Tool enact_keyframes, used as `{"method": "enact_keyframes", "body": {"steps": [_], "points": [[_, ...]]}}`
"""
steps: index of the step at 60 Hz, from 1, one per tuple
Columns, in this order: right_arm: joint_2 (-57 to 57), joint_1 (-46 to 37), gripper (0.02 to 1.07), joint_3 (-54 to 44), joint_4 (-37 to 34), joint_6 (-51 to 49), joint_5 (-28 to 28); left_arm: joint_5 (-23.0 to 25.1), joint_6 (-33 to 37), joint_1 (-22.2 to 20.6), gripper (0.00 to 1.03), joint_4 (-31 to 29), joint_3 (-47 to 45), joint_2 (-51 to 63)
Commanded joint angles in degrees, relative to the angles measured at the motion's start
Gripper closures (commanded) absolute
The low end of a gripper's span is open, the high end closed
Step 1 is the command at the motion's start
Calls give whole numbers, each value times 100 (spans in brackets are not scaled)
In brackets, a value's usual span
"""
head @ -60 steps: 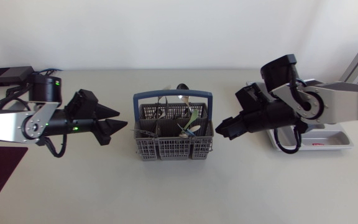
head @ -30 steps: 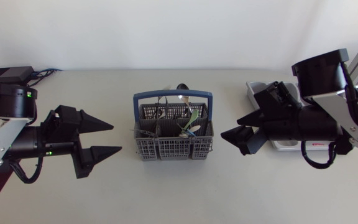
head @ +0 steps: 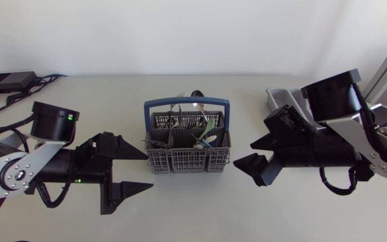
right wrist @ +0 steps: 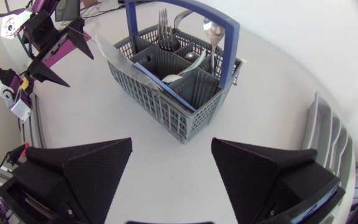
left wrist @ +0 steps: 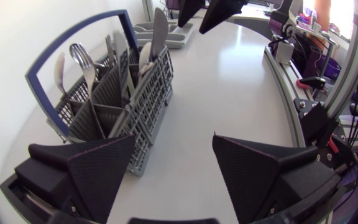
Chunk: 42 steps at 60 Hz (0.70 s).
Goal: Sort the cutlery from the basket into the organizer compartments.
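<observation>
- The left pincer [left wrist: 174, 140] has its two black wedge fingers spread wide, with only bare white worktop [left wrist: 229, 81] between them
- A grey cutlery basket [left wrist: 114, 102] with a blue hoop handle [left wrist: 79, 38] stands at about ten o'clock of the pincer, close by the finger on that side
- Forks [left wrist: 81, 55], a spoon [left wrist: 60, 65] and a knife blade [left wrist: 159, 28] stick up out of its compartments
- Far ahead at twelve o'clock lies the grey organizer [left wrist: 182, 37], with the right pincer [left wrist: 191, 28] near it, fingers apart
</observation>
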Motion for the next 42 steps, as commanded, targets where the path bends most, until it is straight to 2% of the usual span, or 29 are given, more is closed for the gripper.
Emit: {"method": "enact_keyframes", "body": {"steps": [1, 24, 42], "points": [[-49, 54, 14, -198, -43, -125, 23, -13, 237, -54, 17, 80, -134, 328], [-58, 177, 14, -303, -26, -142, 23, -347, 201, 60, 17, 986, 42, 1101], [-58, 177, 14, -391, 1, -186, 23, -400, 175, 166, 17, 1285, 15, 1136]]}}
